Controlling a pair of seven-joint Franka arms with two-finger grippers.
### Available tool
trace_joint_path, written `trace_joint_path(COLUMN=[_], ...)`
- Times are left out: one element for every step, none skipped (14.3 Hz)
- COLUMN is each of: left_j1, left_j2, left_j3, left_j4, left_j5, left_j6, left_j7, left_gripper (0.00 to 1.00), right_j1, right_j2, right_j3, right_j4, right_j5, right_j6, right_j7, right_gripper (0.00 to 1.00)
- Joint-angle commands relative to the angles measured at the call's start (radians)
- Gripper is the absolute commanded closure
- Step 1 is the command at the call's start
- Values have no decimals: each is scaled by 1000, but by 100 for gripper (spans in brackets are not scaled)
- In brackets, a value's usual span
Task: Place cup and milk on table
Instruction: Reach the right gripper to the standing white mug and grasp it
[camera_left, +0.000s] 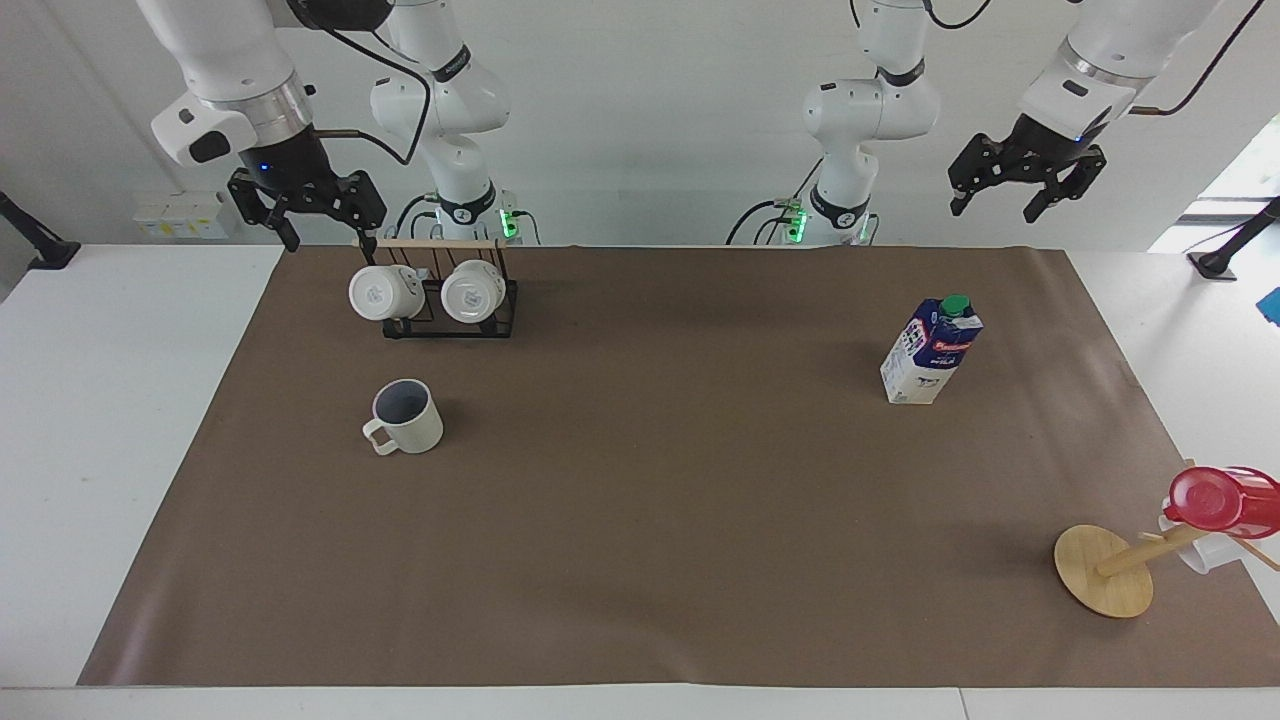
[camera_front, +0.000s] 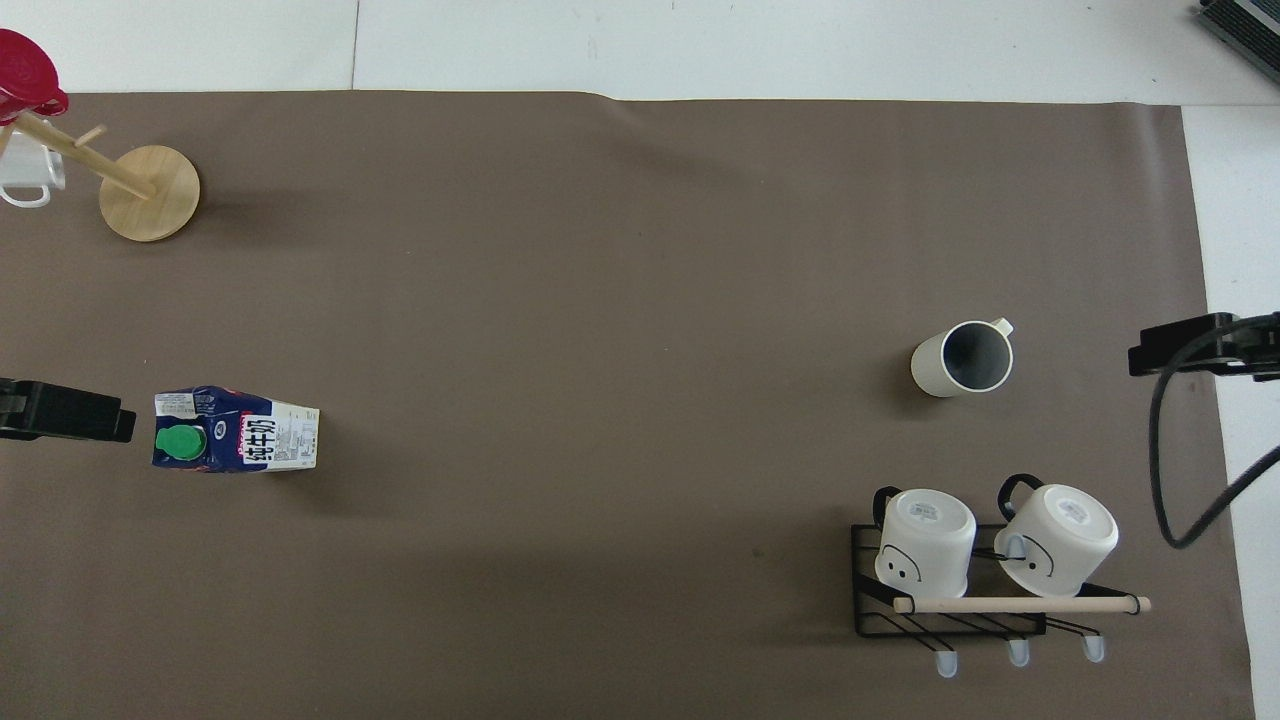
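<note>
The cup (camera_left: 408, 417), cream-white with a greyish inside, stands upright on the brown sheet of the table (camera_left: 660, 520), toward the right arm's end; it also shows in the overhead view (camera_front: 962, 358). The milk (camera_left: 932, 350), a blue and white carton with a green cap, stands upright toward the left arm's end; it also shows in the overhead view (camera_front: 235, 431). My right gripper (camera_left: 330, 238) is open, empty and raised over the sheet's edge by the mug rack. My left gripper (camera_left: 995, 210) is open, empty and raised, apart from the milk.
A black wire rack (camera_left: 450, 300) with two white mugs stands nearer to the robots than the cup. A wooden mug tree (camera_left: 1105, 570) with a red cup (camera_left: 1215, 498) and a white mug stands farthest from the robots at the left arm's end.
</note>
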Motion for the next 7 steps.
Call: trace_joint_path(left_j1=[8, 8, 6, 6, 8, 8, 8], left_j2=[-7, -7, -7, -7, -7, -7, -7], left_j3=[-2, -2, -2, -2, -2, -2, -2], left_j4=[-10, -10, -10, -8, -10, -10, -10], left_j5=[-6, -6, -6, -6, -6, -6, -6], left_j6=[1, 1, 1, 1, 1, 1, 1], left_j7=[3, 3, 3, 3, 3, 3, 3], left_gripper=[0, 0, 0, 0, 0, 0, 0], right_j1=[16, 21, 27, 30, 33, 43, 47], right_j2=[-8, 1, 19, 44, 71, 99, 125], right_j3=[2, 0, 2, 2, 2, 2, 0], right_j4=[-106, -143, -168, -182, -188, -192, -200], right_j5=[10, 10, 10, 10, 10, 10, 10], right_j6=[108, 154, 191, 226, 260, 289, 323], right_j7=[16, 23, 42, 57, 65, 73, 83], right_gripper=[0, 0, 0, 0, 0, 0, 0])
